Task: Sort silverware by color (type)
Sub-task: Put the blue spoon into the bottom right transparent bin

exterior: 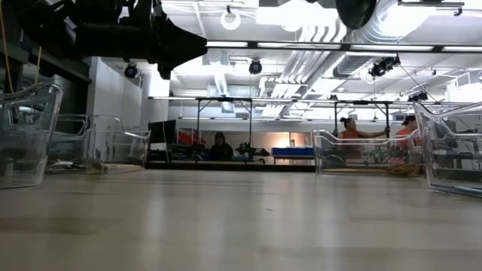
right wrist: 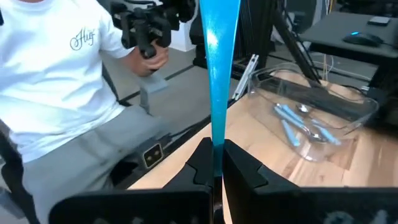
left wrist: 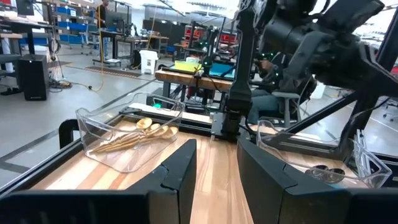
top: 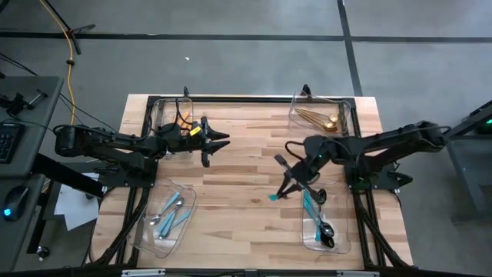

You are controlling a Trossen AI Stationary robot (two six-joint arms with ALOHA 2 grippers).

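two robot arms over a wooden table, sorting cutlery into clear bins.

the right gripper (top: 294,182) pinches a teal-handled utensil (right wrist: 219,74) above the table (top: 238,192), just beside a bin (top: 344,231) of teal-handled pieces. the left gripper (top: 217,141) hovers empty near the far-left bin, fingers (left wrist: 180,171) partly spread. gold cutlery (top: 321,118) lies in the far-right bin, light-blue pieces (top: 171,212) in the near-left one.

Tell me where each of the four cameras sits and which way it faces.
High: overhead, straight down; both arms, right gripper holding the teal-handled utensil.
Low: tabletop level, facing the room; clear bins, left arm overhead.
Left wrist: past its own fingers toward the gold silverware bin.
Right wrist: along the teal handle toward the light-blue silverware bin, also seen from overhead.
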